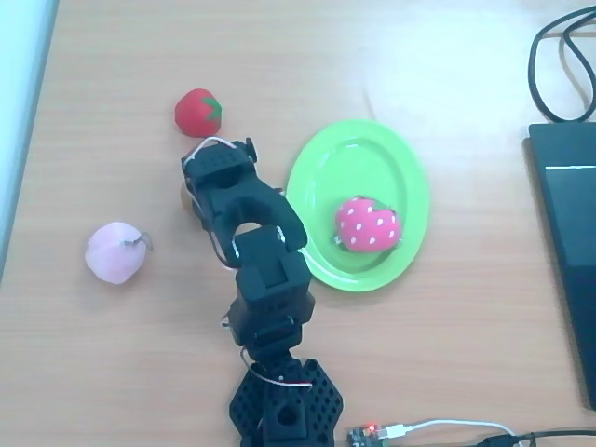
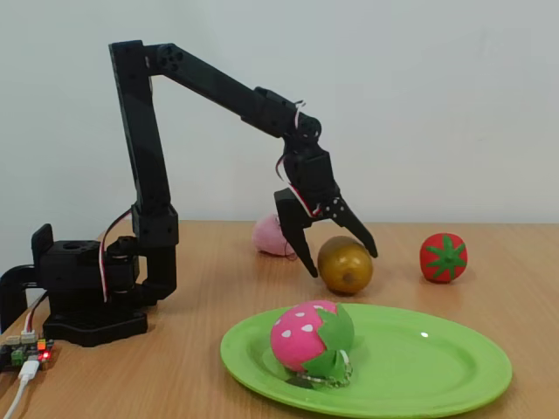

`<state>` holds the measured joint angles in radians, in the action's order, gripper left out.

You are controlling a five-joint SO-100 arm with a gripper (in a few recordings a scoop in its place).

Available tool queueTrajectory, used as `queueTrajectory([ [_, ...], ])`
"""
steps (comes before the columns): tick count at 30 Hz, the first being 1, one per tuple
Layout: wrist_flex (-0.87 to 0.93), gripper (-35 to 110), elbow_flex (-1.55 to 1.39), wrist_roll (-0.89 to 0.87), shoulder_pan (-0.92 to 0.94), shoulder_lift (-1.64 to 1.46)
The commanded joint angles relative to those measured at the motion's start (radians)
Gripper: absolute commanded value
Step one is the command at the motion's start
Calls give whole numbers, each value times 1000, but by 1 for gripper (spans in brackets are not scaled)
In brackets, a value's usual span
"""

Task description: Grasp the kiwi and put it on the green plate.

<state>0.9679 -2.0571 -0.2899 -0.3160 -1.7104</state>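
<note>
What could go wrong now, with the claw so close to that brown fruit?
The kiwi is smooth and egg-shaped, so it might squirt out as the open claw closes. The pink strawberry already sits on the green plate, so the kiwi might bump it there. The red strawberry lies nearby and could get knocked.

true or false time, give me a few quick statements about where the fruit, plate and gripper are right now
1. The kiwi sits on the table, off the green plate. True.
2. The gripper is shut on the kiwi. False: its fingers are spread open around the kiwi in the fixed view, with the kiwi still on the table.
3. A pink strawberry lies on the green plate. True.
4. The red strawberry lies on the plate. False: it is on the table beside the plate.
5. The pale pink fruit touches the plate. False: it lies apart on the table.
</note>
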Motion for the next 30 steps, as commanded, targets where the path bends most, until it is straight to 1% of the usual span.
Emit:
queueTrajectory([
  [1, 0, 38, 29, -17, -14, -6],
  [9, 0, 33, 41, -21, -15, 6],
  [17, 6, 33, 63, -26, -21, 6],
  [26, 120, 34, 149, -8, 6, -20],
  [30, 143, 34, 163, 11, 26, -58],
])
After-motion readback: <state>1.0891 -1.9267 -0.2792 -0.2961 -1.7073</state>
